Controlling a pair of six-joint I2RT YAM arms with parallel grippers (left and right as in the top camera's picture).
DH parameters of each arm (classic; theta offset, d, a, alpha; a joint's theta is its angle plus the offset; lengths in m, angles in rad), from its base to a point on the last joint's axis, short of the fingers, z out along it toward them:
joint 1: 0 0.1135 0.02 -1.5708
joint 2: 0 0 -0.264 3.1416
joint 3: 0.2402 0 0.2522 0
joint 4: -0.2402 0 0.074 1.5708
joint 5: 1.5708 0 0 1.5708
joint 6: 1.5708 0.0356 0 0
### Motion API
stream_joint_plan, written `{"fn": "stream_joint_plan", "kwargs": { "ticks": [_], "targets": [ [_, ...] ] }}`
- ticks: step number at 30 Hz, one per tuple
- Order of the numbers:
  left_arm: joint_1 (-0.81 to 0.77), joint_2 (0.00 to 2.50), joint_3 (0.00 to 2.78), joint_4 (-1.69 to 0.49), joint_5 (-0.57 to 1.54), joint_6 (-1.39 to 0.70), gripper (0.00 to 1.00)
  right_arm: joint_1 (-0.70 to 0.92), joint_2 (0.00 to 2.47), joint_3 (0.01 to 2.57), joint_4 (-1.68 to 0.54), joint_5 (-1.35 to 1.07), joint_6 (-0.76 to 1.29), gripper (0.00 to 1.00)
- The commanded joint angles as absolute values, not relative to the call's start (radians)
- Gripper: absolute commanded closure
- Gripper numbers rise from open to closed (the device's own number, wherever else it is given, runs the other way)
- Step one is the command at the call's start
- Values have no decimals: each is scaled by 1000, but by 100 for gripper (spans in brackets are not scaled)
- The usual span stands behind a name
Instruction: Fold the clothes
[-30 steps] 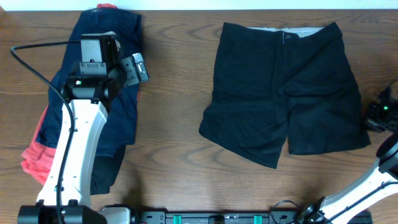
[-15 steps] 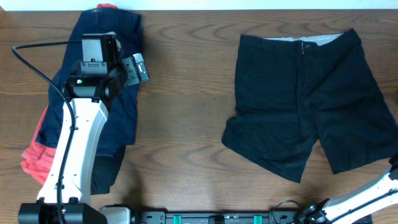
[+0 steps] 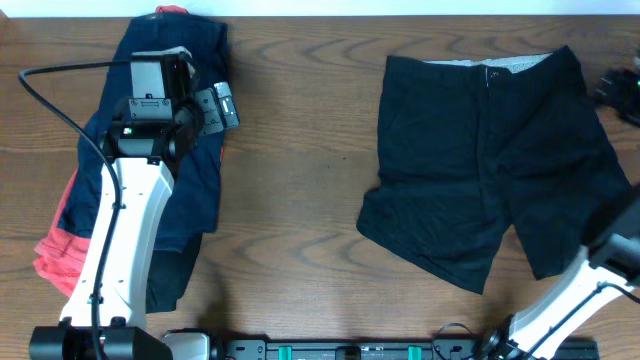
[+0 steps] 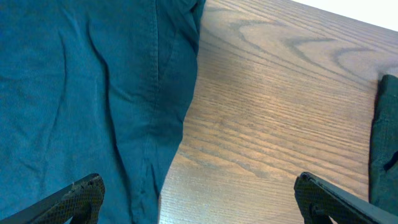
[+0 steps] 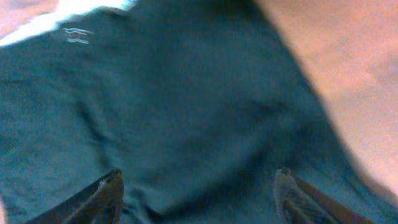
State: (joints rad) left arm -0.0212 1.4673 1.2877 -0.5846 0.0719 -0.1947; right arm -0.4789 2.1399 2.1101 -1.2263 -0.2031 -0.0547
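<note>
Black shorts (image 3: 480, 150) lie spread flat on the right half of the table (image 3: 290, 200). The waistband (image 3: 520, 63) is toward the far edge and both legs point back at the robot. No fold in them yet; the near left leg hem sits a little skewed.

Left side: a loose pile. A navy garment (image 3: 200, 180) is on top, a red garment (image 3: 52, 250) sticks out at its left edge, and a darker piece (image 3: 172, 280) shows at the near end. None of it looks folded.

Judgement: task at its start. One garment is laid out ready and the rest are waiting.

Left gripper (image 4: 198, 186) hangs over the right edge of the navy garment. Its jaws are wide, with nothing between them, only cloth and bare wood below.

Right gripper (image 5: 199, 183) is over the shorts near the waistband corner, at the far right of the overhead view. The picture is blurred, but the jaws read as spread wide and empty.

Left to do: grip an edge of the shorts, fold them, then work through the pile.

Surface: brown wood-grain tabletop, matte, with no clutter between the two cloth groups. A pale strip runs along the far edge. Nothing more of the room shows.
</note>
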Motion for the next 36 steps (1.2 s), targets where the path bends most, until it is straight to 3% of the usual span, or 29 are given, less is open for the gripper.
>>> {"fn": "stream_joint_plan", "kwargs": {
  "ticks": [1,5,12,15,24,36],
  "targets": [
    [-18,1472,1276,-582,71,-133,1,-350,2132,2110,-1163,-243,-20,21],
    [-18,1472,1276,-581,71,-86,1,-227,2132,2075,-1033,-208,31,22],
    [-18,1472,1276,-574,71,21,1,-37,2132,1906,-788,-2,103,33],
    [-18,1472,1276,-570,71,56,1,6,2132,1813,-712,86,159,23],
    [-18,1472,1276,-563,71,139,1,-22,2132,1612,-521,125,205,14],
    [-18,1483,1276,-552,71,138,1,-92,2139,1467,-379,55,232,19]
  ]
}}
